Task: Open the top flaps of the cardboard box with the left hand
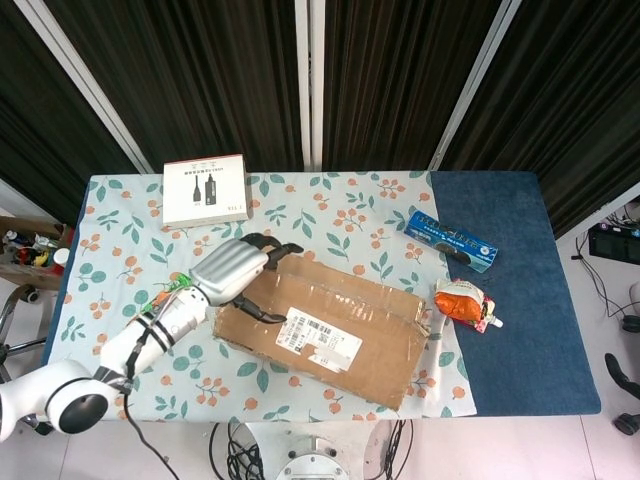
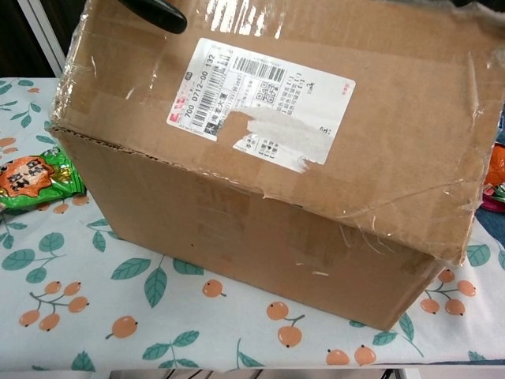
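Note:
The taped cardboard box point(image 1: 330, 340) lies in the middle of the table, with a white shipping label point(image 2: 260, 103) on its top flap point(image 2: 379, 95). My left hand point(image 1: 232, 268) grips the flap's far left edge. Its dark fingers point(image 1: 272, 246) curl over that edge and a dark fingertip point(image 2: 154, 12) presses on the flap's upper face. In the chest view the flap stands tilted up, hinged along the near edge, above the box's front wall point(image 2: 237, 237). The box's inside is hidden. My right hand shows in neither view.
A white product box point(image 1: 205, 189) lies at the back left. A blue carton point(image 1: 451, 240) and an orange pouch point(image 1: 462, 301) sit right of the box on the blue cloth point(image 1: 520, 330). A green snack packet point(image 2: 31, 180) lies left of the box.

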Tool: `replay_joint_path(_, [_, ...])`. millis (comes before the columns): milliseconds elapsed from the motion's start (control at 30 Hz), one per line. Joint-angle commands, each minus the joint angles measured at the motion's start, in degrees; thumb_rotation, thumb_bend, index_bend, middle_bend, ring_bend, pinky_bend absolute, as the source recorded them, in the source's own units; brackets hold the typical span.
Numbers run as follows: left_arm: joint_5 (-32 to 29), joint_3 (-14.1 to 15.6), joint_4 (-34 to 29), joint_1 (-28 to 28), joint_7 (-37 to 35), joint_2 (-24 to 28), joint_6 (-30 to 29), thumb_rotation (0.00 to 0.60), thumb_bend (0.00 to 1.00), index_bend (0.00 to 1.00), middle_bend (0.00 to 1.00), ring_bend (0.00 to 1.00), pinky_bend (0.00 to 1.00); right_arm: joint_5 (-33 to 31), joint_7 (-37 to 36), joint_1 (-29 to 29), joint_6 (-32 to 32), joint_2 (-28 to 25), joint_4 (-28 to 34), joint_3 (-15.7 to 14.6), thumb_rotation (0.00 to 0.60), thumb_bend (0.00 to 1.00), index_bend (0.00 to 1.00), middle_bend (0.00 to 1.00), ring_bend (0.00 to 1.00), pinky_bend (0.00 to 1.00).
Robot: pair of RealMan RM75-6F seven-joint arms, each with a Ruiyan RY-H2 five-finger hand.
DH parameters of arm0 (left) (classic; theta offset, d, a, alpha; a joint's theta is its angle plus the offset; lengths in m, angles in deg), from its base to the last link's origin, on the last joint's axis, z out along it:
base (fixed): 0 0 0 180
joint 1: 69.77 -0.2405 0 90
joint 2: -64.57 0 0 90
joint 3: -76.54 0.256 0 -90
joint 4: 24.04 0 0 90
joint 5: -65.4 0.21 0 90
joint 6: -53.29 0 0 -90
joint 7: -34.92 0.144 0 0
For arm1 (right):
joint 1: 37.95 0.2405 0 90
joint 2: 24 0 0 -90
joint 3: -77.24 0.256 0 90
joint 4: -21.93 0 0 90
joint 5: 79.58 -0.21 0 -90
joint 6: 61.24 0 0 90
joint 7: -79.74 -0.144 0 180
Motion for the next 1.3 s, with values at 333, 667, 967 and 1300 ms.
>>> replay_joint_path(333, [5.27,-1.19,-13.34,-6.69,-7.56,17.47,1.54,0.286,0.00,0.11,0.62,0.19,0.17,1.71,2.31,0.74,-0.14,-0.37,2.32,-0.19,0.600,0.19,0.00,0.00,0.00,0.00])
replay_joint_path(667, [22.56,-0.54,-15.57,-17.54,-24.83,31.40,-0.24,0.281,0.00,0.11,0.62,0.19,0.17,3.63,4.90,1.35,0.01,-0.23,4.19,-0.87,0.600,0.19,0.00,0.00,0.00,0.00])
replay_joint_path(967, [33.20,3.88,-13.59,-27.43,-35.54,38.28,-10.55,0.243,0.00,0.11,0.56,0.19,0.17,4.35,6.37,1.57,0.09,-0.18,5.15,-1.27,0.600,0.19,0.00,0.00,0.00,0.00])
replay_joint_path(1300, [32.97,2.52,-8.91,-25.69,-10.97,16.02,-18.47,0.510,0.00,0.07,0.13,0.11,0.20,4.78,7.97,1.23,-1.16,-0.77,7.02,-1.15,0.600,0.19,0.00,0.00,0.00,0.00])
